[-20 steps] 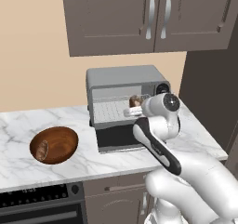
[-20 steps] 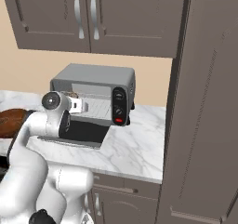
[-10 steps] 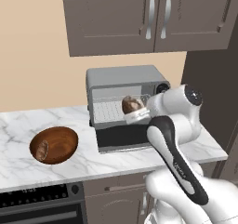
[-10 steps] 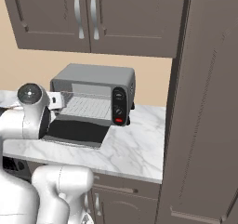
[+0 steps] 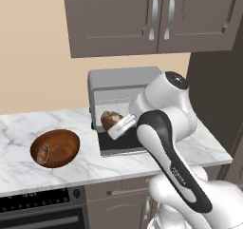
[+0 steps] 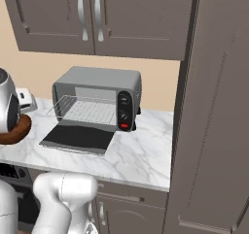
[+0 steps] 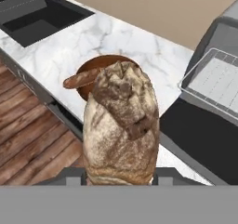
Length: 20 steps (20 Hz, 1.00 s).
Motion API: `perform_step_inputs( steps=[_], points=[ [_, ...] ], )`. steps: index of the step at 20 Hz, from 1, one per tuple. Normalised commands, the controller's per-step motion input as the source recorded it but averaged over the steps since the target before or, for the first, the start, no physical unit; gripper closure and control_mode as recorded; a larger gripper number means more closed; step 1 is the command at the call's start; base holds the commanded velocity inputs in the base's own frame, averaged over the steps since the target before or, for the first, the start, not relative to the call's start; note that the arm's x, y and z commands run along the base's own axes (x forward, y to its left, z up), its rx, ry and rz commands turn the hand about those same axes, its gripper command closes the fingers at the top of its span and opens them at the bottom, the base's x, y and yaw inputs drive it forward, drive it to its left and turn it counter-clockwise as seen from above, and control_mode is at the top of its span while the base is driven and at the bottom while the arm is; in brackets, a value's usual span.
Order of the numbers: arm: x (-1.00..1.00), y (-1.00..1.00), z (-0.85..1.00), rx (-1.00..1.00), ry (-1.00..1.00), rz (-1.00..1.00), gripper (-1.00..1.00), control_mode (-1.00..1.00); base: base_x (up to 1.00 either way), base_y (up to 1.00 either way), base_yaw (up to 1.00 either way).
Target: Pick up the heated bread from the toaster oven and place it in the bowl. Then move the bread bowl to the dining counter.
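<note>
The heated bread (image 7: 122, 128) is being held in the gripper (image 7: 121, 179), pinched from either side, its tan and dark brown crust standing lengthwise away from the hand in the hand view. In the left base view the bread (image 5: 109, 119) is being carried in the air over the dark drop-down door of the toaster oven (image 5: 124, 83), out in front of the open cavity, clear of the wire rack. The fingers are mostly hidden behind the loaf, so their closure is being judged from the loaf being borne aloft between them. The bowl (image 5: 55, 147) is sitting on the marble worktop (image 5: 28, 168) to the robot's left of the oven, apart from the door's edge. In the hand view the bowl (image 7: 90, 69) is being seen just beyond and slightly left of the bread's far end, with a striped bread piece (image 7: 79, 79) already lying across its rim side. The coming move is being judged as a leftward carry and then a lowering: the bowl lies left of the gripper and lower, so the loaf's long axis will need bringing over the bowl's open middle, away from the striped piece. The bowl's transfer to the dining counter is not yet begun.
</note>
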Motion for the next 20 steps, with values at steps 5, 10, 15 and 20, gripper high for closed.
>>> perform_step_inputs(
  steps=[5, 10, 15, 20],
  points=[
    [-0.01, 0.90, -0.60, 0.00, 0.00, 0.12, 1.00, -1.00, 0.00, 0.00, 0.00],
    [0.17, 0.82, -0.25, -0.03, 0.00, 0.00, 1.00, -1.00, 0.00, 0.00, 0.00],
    [0.49, 0.70, -0.20, -0.06, 0.00, -0.02, 1.00, -1.00, 0.00, 0.00, 0.00],
    [0.54, 0.53, -0.24, -0.10, 0.00, -0.02, 1.00, -1.00, 0.00, 0.00, 0.00]
  ],
)
